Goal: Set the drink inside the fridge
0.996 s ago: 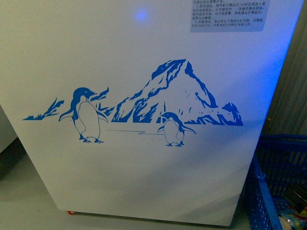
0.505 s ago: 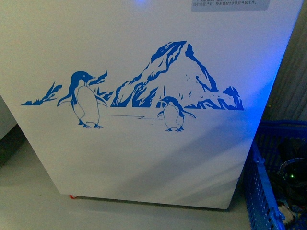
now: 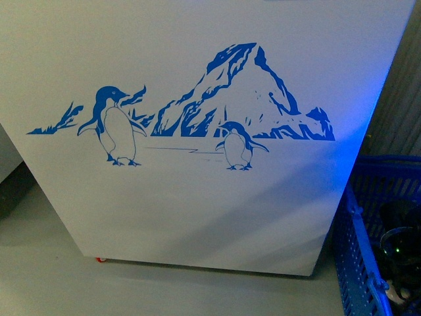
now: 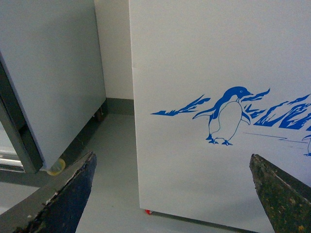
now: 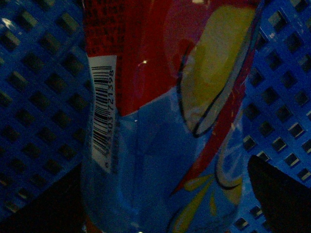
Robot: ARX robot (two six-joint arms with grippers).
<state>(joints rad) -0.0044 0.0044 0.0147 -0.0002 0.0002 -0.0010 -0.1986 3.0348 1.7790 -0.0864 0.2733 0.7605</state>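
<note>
Since the earlier frames the front view has dipped a little. The printed notice and the blue glow at the top edge have slid out of frame, and the penguin picture on the fridge [image 3: 197,217] sits slightly higher.

At the far left of the left wrist view stands a grey upright cabinet [image 4: 53,73]. Next comes bare floor [image 4: 112,155], and the fridge's white front fills the right half. The left fingers [image 4: 73,194] are spread wide at the lower corners with nothing between them.

In the front view the fridge takes up nearly everything, and its lid is above the frame. A blue basket [image 3: 358,263] fills the lower right corner, with a dark rounded shape [image 3: 399,245] showing a green light inside it (probably the right arm, though that is a guess).

The right wrist view is dim. The drink [image 5: 160,121] fills the middle, red label and barcode facing the camera, with basket mesh on both sides — so it is in the basket, not the fridge. The right fingers [image 5: 282,199] show dark at the lower corners, one on each side of the bottle. I cannot tell whether they are pressing on it.

The step in hand looks like the pick-up. Next comes a firm hold and a lift clear of the basket wall, then a carry up to the fridge's top — where the free left arm may have to deal with the lid.
</note>
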